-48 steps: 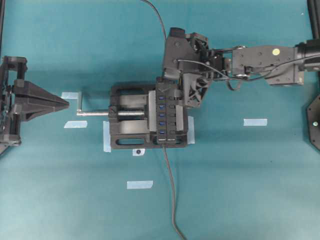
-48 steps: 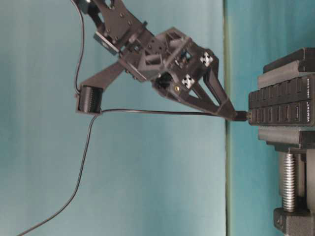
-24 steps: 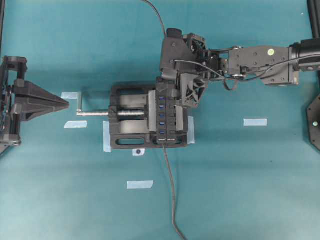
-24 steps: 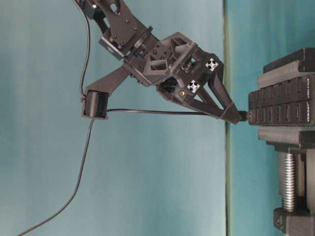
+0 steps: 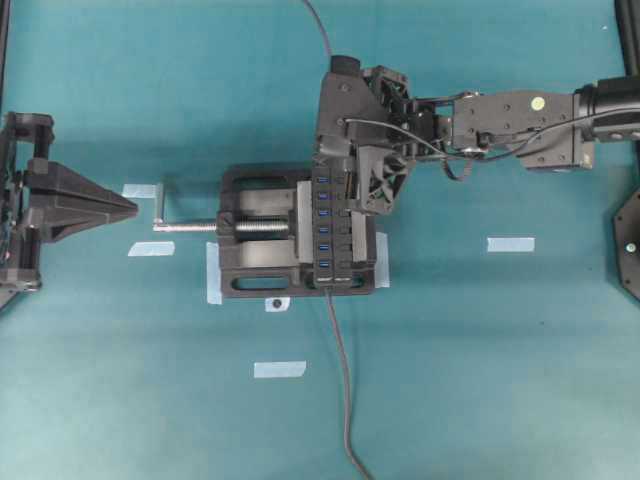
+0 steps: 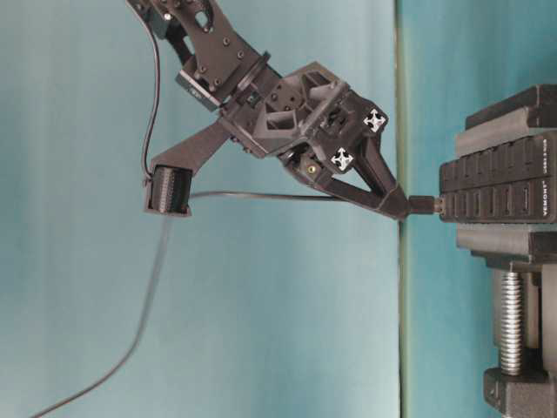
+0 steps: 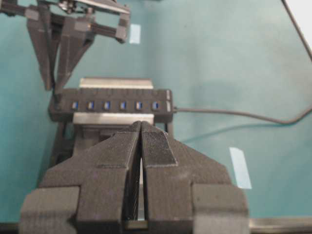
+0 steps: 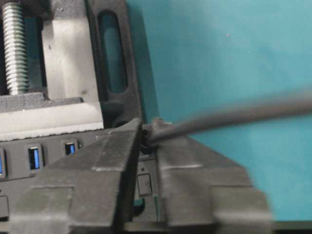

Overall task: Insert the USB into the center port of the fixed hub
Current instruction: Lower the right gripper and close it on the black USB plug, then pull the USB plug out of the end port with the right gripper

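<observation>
The left tool [image 5: 128, 205] rests at the left edge of the surface [image 5: 480, 340], its fingers [image 7: 158, 146] pressed together on nothing, tips aimed at the silver screw handle [image 5: 190, 226] of the vise [image 5: 255, 245] just ahead of it; pieces of pale tape [image 5: 280, 369] lie on the surface near it and further off; beyond the handle the vise clamps the hub [image 5: 335, 232], a long narrow black strip with one row of blue slots; the center port [image 5: 324, 231] sits midway along that row, open, well short of the right tool; the hub's own lead [image 5: 345, 400] runs off from its near end. The right tool [image 6: 402, 206] hangs over the far end of the hub, its fingers [image 8: 105, 170] drawn in tight on the USB [image 6: 425, 205] where the cable [image 6: 261, 197] meets the plug; from table level the plug juts from the tool's tips toward the hub's top face, at or just short of it; whether it touches cannot be told; the cable trails back from the tool and droops.
</observation>
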Robot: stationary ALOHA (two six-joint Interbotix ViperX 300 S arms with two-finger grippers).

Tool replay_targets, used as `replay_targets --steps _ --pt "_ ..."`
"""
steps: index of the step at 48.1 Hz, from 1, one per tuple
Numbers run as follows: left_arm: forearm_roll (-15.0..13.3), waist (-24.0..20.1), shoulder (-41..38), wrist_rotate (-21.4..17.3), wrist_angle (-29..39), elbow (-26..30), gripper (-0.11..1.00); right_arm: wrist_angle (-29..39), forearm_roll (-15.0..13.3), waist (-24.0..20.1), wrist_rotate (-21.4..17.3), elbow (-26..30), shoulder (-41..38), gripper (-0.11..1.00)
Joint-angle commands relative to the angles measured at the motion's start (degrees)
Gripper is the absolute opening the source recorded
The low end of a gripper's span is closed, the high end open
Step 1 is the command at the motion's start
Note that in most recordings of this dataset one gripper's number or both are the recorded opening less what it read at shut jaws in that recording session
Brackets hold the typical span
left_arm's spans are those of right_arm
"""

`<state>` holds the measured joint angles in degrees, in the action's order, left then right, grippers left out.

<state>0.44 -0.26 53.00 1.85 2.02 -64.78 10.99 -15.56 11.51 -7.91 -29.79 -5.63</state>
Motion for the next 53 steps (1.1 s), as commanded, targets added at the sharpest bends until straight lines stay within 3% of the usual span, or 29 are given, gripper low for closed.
replay_targets --steps 1,22,53 --pt "0.09 -0.09 -0.09 0.09 -0.18 1.32 0.00 0.70 0.00 -0.26 0.26 1.14 0.62 0.11" --pt "0.09 -0.09 0.00 0.09 -0.18 1.14 0.00 1.32 0.00 -0.53 -0.18 1.76 0.79 0.08" --pt "0.09 -0.09 -0.09 0.09 -0.18 1.23 0.00 12.04 0.97 -2.02 -0.44 6.33 4.92 0.08"
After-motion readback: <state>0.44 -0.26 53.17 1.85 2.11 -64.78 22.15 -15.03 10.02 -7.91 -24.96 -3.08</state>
